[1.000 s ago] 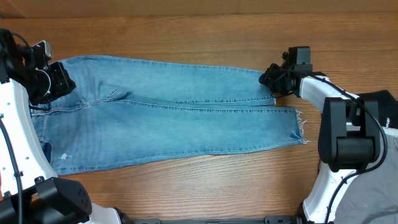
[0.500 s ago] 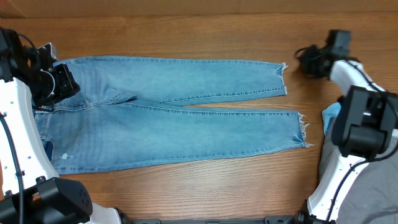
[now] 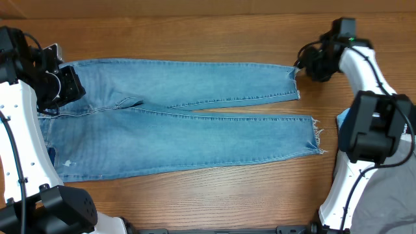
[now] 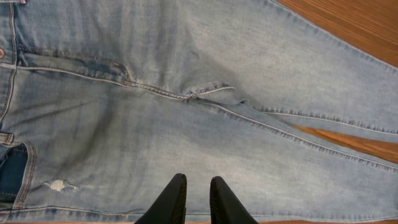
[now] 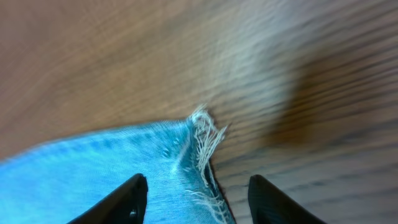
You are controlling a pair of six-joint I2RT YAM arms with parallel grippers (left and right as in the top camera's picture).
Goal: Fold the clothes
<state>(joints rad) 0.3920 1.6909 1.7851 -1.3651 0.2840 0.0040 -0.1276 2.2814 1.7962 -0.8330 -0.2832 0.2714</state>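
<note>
Right wrist view blurred | your left gripper (image 4: 198,183) near-closed over jeans (image 3: 182,130), grip unclear | your right gripper (image 5: 197,183) parted, empty, frayed hem (image 5: 205,134) beneath its gap, lower centre

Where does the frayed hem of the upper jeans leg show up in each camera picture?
Overhead: hem upper right, by the right gripper.
Left wrist: not in view.
Right wrist: low centre, between the open fingers.
Shared landmark: the wooden table.

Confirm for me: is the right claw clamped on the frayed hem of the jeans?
No, the right wrist view shows the right claw open, its fingers wide apart on either side of the frayed hem without pinching it.
</note>
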